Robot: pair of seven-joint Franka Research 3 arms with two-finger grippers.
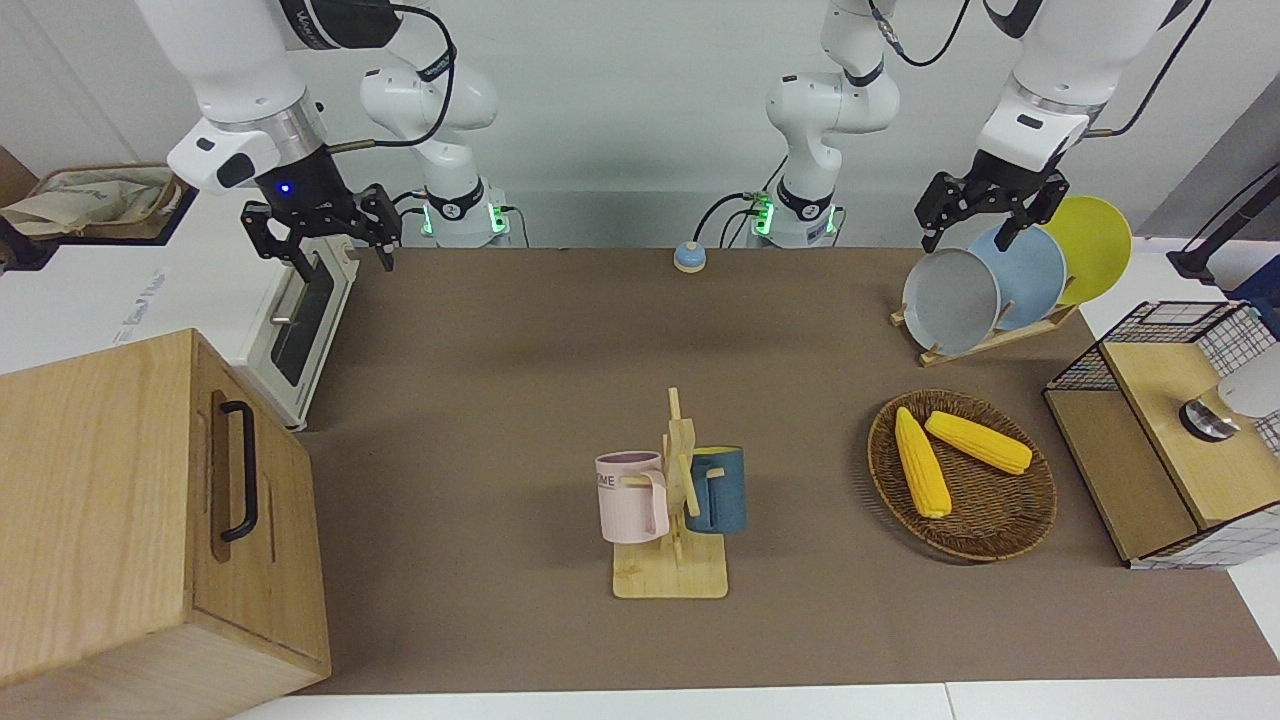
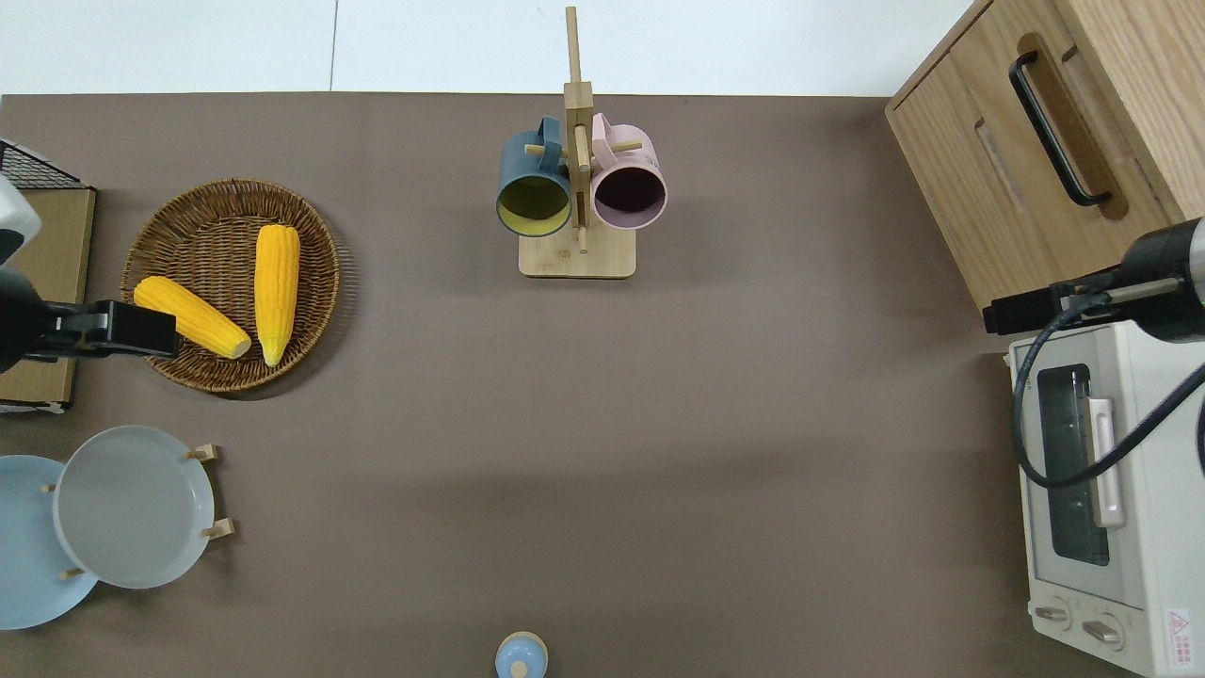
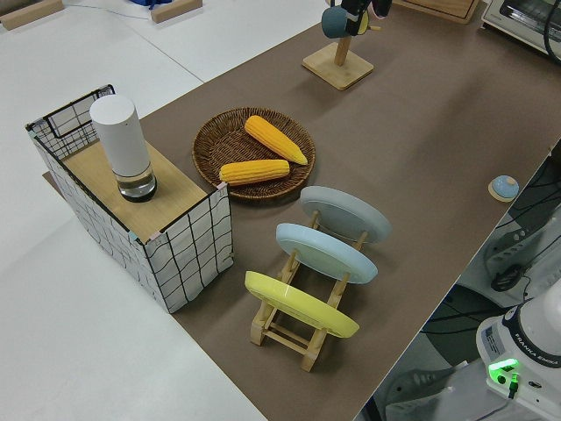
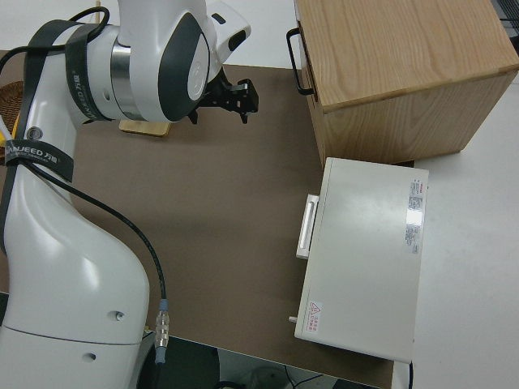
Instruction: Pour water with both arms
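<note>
Opening step: both arms are hanging raised, left gripper (image 1: 985, 212) and right gripper (image 1: 318, 228) spread wide, holding nothing. Next, each is needing a mug from the rack (image 2: 577, 254) at 12 o'clock of the table.

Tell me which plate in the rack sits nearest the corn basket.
The grey plate. It stands at the rack's end closest to the wicker basket; the blue plate is in the middle, and the yellow plate is last.

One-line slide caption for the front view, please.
Both claws, left and right, hang open and empty over the table; two mugs wait on their rack.
</note>
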